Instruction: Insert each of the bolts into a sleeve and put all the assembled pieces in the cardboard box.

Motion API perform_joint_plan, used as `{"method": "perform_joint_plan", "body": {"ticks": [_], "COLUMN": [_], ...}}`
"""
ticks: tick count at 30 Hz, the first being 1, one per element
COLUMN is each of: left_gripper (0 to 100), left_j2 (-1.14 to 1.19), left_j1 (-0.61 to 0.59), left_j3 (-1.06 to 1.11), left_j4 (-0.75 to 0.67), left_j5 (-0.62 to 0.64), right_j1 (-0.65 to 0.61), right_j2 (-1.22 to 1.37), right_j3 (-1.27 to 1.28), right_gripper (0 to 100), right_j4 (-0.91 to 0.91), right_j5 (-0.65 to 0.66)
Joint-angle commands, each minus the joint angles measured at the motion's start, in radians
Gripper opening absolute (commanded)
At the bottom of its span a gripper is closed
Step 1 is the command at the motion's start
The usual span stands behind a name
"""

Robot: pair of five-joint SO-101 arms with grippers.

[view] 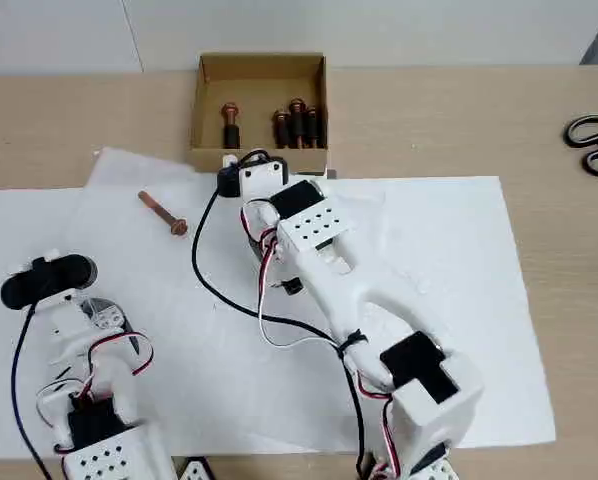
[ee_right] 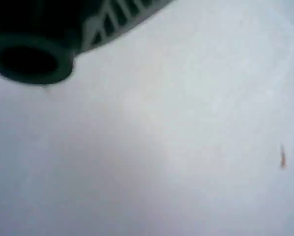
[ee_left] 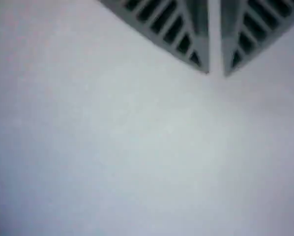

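Observation:
A copper bolt (view: 162,212) lies loose on the white paper (view: 449,300), left of centre. Behind it stands the cardboard box (view: 262,68), holding several assembled pieces (view: 297,122) upright. My right arm (view: 319,240) stretches from the front right to just before the box. Its gripper (ee_right: 63,42) is shut on a black sleeve (ee_right: 29,59), whose open end shows in the right wrist view, close above the paper. A small black tip (view: 292,286) shows under that arm. My left arm (view: 69,320) is folded at the front left, with its gripper (ee_left: 216,69) shut and empty over bare paper.
Scissors (view: 594,143) lie at the table's far right edge. Black and red cables (view: 204,275) hang from the right arm across the paper's middle. The wooden table (view: 449,120) extends beyond the sheet on all sides.

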Motion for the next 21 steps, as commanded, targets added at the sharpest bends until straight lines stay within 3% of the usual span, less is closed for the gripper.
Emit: {"method": "perform_joint_plan", "body": {"ticks": [1,8,11,15,21], "left_gripper": [0,0,0,3,12], "left_j2": [-0.009,-0.008,-0.002,0.0,0.0], "left_j1": [0.003,0.025,0.031,0.029,0.026], "left_j3": [-0.005,-0.019,-0.116,-0.205,-0.306], "left_j4": [-0.026,-0.015,0.058,0.107,0.118], "left_j5": [-0.002,-0.005,-0.011,-0.18,-0.222], "right_j1": [0.004,0.039,0.062,0.09,0.131], "right_j2": [-0.062,-0.065,-0.065,-0.065,-0.073], "right_j3": [-0.051,-0.058,-0.103,-0.17,-0.196], "right_gripper": [0.2,0.2,0.2,0.2,0.2], "right_j4": [0.01,0.051,0.09,0.162,0.18], "right_j5": [0.002,-0.051,-0.072,-0.098,-0.098]}}
